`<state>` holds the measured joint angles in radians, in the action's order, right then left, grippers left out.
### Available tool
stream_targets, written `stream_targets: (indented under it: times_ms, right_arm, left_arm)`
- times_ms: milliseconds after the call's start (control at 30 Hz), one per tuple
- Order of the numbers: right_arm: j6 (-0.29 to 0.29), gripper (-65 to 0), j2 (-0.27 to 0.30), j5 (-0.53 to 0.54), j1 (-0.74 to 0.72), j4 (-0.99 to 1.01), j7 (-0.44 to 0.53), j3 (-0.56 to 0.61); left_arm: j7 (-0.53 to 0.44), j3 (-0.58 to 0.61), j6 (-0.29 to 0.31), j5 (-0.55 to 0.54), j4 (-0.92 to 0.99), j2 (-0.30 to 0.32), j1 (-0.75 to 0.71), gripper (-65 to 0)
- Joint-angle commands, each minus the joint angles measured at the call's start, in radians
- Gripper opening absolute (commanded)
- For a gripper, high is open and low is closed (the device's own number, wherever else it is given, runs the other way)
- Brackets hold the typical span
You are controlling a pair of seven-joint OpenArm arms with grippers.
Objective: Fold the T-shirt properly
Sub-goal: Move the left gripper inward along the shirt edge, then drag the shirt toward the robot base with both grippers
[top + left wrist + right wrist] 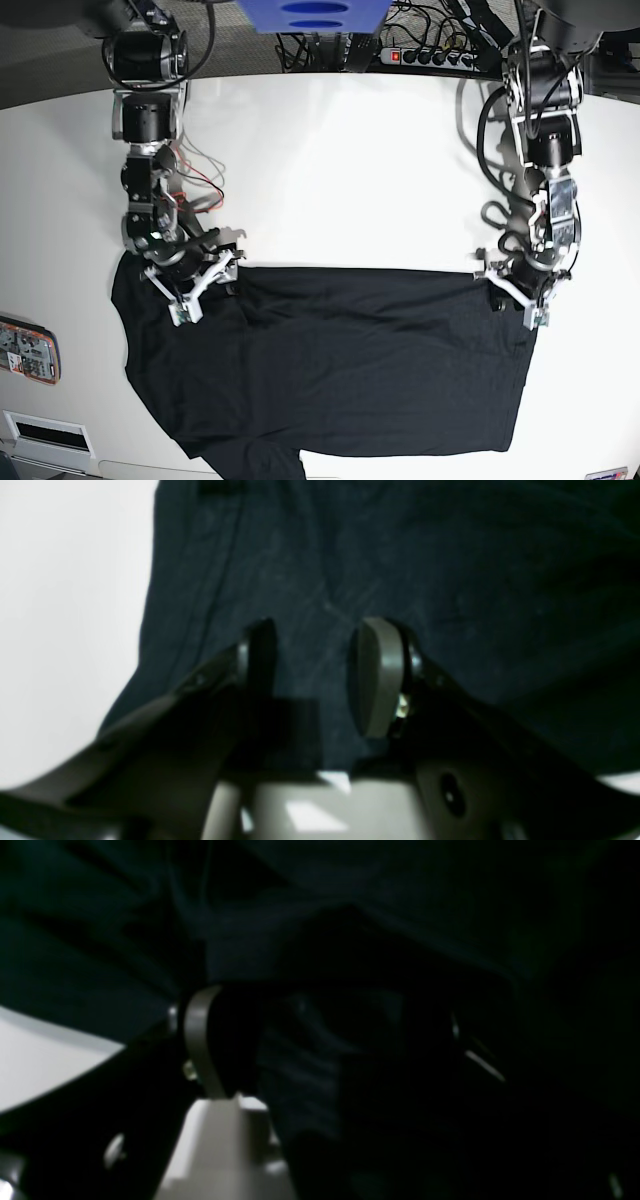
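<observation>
White bench (pixel 350 180) under my arms, black T-shirt (pixel 350 370) spread flat on near half, small printed item (pixel 28 350) at bench's edge.

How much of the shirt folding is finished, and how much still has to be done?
Hardly any yet. The T-shirt lies spread nearly flat on the white table, with no clear fold in it. Both grippers sit at its top edge: the left gripper is open over one corner, and the right gripper is at the shoulder end, open over the cloth. Every fold is still left.
</observation>
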<state>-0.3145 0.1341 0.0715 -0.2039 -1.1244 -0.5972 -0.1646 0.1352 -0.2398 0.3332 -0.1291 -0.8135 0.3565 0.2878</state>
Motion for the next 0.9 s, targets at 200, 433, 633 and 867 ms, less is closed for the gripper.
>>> stream_targets:
  times_ms: [200, 433, 633, 867]
  right_arm:
    - [-0.007, -18.9, 0.031, 0.116, 0.119, -0.084, -0.066, -0.003]
    - [-0.007, -18.9, 0.031, 0.115, 0.188, -0.145, -0.068, 0.0]
    - [-0.007, -18.9, 0.032, 0.115, 0.254, -0.182, -0.068, -0.003]
    - [-0.007, -18.9, 0.032, 0.115, 0.268, -0.184, -0.068, 0.001]
  left_arm:
    - [0.045, -0.005, -0.007, 0.01, -0.004, 0.016, -0.054, -38.5]
    - [0.045, -0.005, -0.007, 0.009, -0.004, 0.04, -0.08, -38.5]
    - [0.044, -0.007, -0.007, 0.007, -0.004, 0.046, -0.123, -38.5]
    - [0.045, -0.007, -0.007, 0.007, -0.022, 0.057, -0.152, -38.5]
